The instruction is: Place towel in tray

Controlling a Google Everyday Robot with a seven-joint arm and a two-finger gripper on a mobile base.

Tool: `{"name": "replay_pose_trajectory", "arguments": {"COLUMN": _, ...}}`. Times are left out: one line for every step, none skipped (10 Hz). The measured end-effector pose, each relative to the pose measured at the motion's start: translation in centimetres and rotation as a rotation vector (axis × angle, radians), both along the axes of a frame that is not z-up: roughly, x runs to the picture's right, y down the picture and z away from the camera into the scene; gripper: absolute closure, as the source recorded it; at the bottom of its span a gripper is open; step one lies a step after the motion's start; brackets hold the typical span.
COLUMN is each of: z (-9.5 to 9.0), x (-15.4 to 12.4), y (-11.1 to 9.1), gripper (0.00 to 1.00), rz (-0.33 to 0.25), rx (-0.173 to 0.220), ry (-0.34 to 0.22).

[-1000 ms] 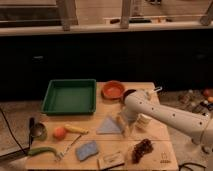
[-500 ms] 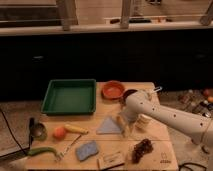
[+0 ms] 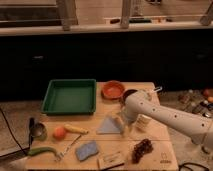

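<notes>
The towel [image 3: 107,126], a small pale grey-blue cloth folded to a rough triangle, lies flat on the wooden table in front of centre. The green tray [image 3: 69,96] with a raised rim sits at the table's back left and holds nothing. My white arm comes in from the right. My gripper [image 3: 119,124] points down at the towel's right edge, right beside it.
An orange bowl [image 3: 113,90] stands right of the tray. A blue sponge pad [image 3: 87,149], an orange fruit [image 3: 60,132], a yellow item [image 3: 76,129], a green pepper [image 3: 42,150], a metal cup [image 3: 38,132], grapes [image 3: 142,149] and a wooden block [image 3: 111,160] lie along the front.
</notes>
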State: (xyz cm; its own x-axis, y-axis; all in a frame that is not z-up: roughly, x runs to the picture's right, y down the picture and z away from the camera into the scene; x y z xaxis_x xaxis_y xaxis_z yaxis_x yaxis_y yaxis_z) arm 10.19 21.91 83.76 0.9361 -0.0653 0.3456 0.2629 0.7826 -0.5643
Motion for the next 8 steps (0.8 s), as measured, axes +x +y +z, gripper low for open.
{"name": "replay_pose_trajectory", "arguments": {"z": -0.1, "x": -0.4, "y": 0.1, "gripper": 0.20, "rz": -0.009, "rx": 0.001, "ry": -0.010}}
{"name": "replay_pose_trajectory", "arguments": {"z": -0.1, "x": -0.7, "y": 0.1, "gripper": 0.20, "rz": -0.015, "rx": 0.001, "ry": -0.015}}
{"name": "replay_pose_trajectory", "arguments": {"z": 0.0, "x": -1.0, "y": 0.2, "gripper": 0.20, "rz": -0.020, "rx": 0.000, "ry": -0.020}}
{"name": "replay_pose_trajectory", "arguments": {"z": 0.1, "x": -1.5, "y": 0.3, "gripper": 0.21, "rz": -0.031, "rx": -0.003, "ry": -0.027}}
{"name": "replay_pose_trajectory", "arguments": {"z": 0.3, "x": -1.8, "y": 0.5, "gripper": 0.28, "rz": -0.040, "rx": -0.006, "ry": -0.030}}
{"name": "replay_pose_trajectory", "arguments": {"z": 0.6, "x": -1.9, "y": 0.7, "gripper": 0.38, "rz": -0.050, "rx": -0.012, "ry": -0.029}}
{"name": "replay_pose_trajectory", "arguments": {"z": 0.9, "x": -2.2, "y": 0.9, "gripper": 0.46, "rz": -0.061, "rx": -0.020, "ry": -0.031}}
{"name": "replay_pose_trajectory", "arguments": {"z": 1.3, "x": -2.6, "y": 0.9, "gripper": 0.58, "rz": -0.069, "rx": -0.027, "ry": -0.032}}
